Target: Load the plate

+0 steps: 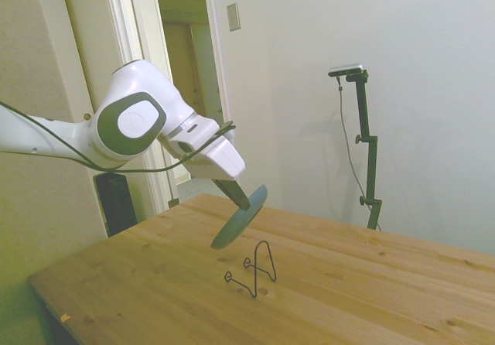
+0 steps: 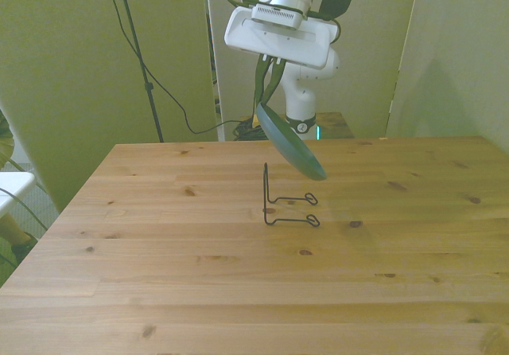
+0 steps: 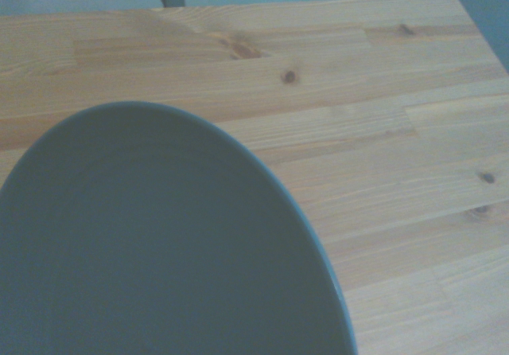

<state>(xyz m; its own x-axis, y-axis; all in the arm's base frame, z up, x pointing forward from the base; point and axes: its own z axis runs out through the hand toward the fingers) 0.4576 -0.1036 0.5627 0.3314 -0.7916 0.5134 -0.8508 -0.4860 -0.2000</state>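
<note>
Jaws clenched on the upper rim of the plate [image 2: 291,143], so it hangs tilted below the gripper [image 2: 266,99], clear of the table [image 2: 159,275]. Below it stands the wire stand [image 2: 286,204], likely its target, hence the steep edge-on tilt

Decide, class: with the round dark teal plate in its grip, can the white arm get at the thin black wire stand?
Probably yes. The gripper holds the tilted round dark teal plate in the air above the thin black wire stand, with only bare wooden table around it.
</note>
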